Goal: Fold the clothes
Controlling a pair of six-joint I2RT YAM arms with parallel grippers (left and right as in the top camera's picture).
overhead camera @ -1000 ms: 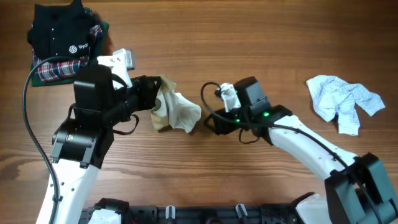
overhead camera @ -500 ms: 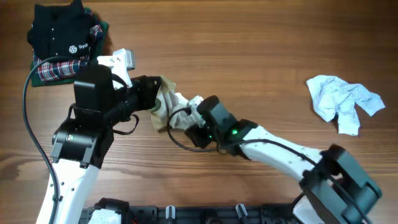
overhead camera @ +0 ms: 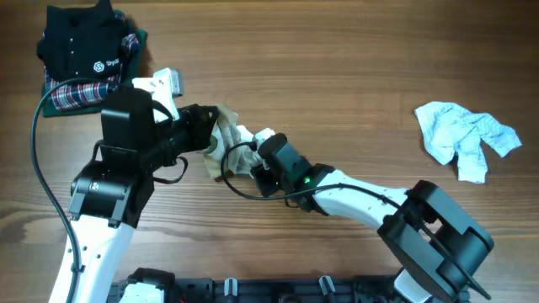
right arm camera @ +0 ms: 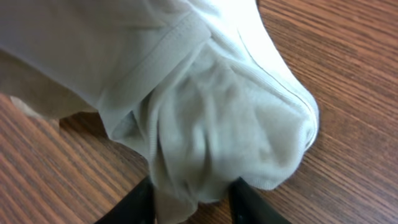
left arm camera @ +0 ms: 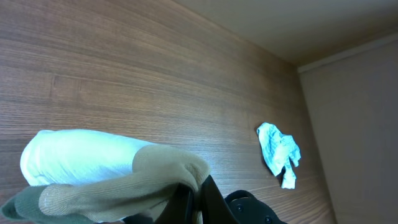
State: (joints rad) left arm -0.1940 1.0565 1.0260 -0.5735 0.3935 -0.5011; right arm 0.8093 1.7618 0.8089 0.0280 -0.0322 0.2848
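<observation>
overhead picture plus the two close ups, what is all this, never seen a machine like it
Two white robot arms work at a wooden table, each ending in a two-finger gripper. The wide picture looks down from above; the close-ups come from cameras on the wrists. The left gripper holds a beige cloth; the right gripper has its fingers either side of a fold, but whether it has pinched shut I cannot tell. A crumpled pale garment lies far right, a folded pile top left.
</observation>
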